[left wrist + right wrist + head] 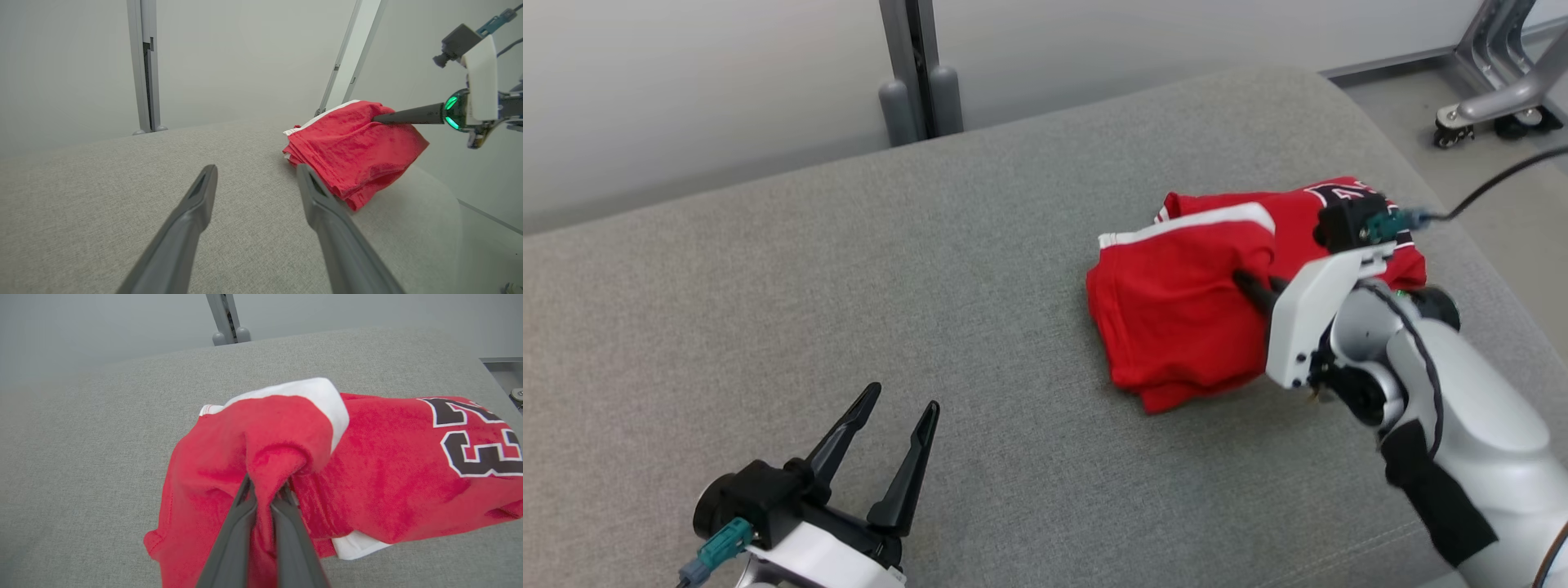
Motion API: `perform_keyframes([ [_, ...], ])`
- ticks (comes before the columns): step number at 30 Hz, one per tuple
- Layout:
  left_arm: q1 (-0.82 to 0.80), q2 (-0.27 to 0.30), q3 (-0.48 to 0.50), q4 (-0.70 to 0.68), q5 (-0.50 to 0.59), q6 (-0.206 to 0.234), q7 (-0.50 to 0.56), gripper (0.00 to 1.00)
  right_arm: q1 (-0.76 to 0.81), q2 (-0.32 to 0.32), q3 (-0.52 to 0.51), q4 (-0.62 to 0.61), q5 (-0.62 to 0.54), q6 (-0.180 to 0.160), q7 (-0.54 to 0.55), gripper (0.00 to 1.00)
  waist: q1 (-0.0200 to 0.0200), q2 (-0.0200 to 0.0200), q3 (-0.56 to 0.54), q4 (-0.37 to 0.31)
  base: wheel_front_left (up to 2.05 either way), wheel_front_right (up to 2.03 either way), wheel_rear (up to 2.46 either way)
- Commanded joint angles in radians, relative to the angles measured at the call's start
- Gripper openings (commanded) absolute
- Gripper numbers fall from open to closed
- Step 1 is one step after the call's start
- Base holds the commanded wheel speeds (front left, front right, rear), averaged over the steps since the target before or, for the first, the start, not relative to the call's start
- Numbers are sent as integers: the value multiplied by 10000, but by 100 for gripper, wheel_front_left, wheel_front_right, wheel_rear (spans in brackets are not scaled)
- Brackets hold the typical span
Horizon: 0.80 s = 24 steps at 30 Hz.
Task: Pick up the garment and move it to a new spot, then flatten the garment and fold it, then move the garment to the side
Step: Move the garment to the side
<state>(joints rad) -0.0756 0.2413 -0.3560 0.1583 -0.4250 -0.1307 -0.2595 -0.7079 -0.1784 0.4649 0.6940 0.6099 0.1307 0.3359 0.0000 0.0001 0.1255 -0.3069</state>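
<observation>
Pinching a top fold of the soft, bright red cloth garment (388,465), my right fingers (241,506) are closed; left fingers (849,425) wide, empty. I think layers may slip.

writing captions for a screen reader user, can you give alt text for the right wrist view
The right gripper has its two dark fingers shut on a bunched fold of a red garment lying on a grey cushioned surface. The garment has white trim and black, white-edged characters at its right end; a grey post stands beyond the surface.
</observation>
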Motion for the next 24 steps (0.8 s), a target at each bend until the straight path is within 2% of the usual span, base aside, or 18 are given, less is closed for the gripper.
perform_keyframes([
  [1, -244, 127, -61, -70, -75, -1, 23, 100, -331, -119, 190, -15, 109, 2, 90, 0, 0, -1, 324, 42, 0, 0, 0],
  [9, -570, 602, -267, -185, -350, -1, 63, 100, -1855, -1319, 1342, 392, -63, 0, 562, 0, 0, -1, 1024, 319, 0, 0, 0],
  [13, -680, 715, -287, -227, -401, -1, 49, 100, -2300, -1734, 1470, 785, -292, 0, 720, 0, 0, -1, 1196, 417, 0, 0, 0],
  [20, -840, 907, -297, -290, -517, -1, 22, 100, -3030, -2097, 1358, 1427, -1037, 0, 817, 0, 0, -1, 1514, 547, 0, 0, 0],
  [24, -840, 961, -342, -289, -549, -1, 9, 100, -3264, -1955, 985, 2048, -1812, 0, 901, 0, 0, -1, 1623, 585, 0, 0, 0],
])
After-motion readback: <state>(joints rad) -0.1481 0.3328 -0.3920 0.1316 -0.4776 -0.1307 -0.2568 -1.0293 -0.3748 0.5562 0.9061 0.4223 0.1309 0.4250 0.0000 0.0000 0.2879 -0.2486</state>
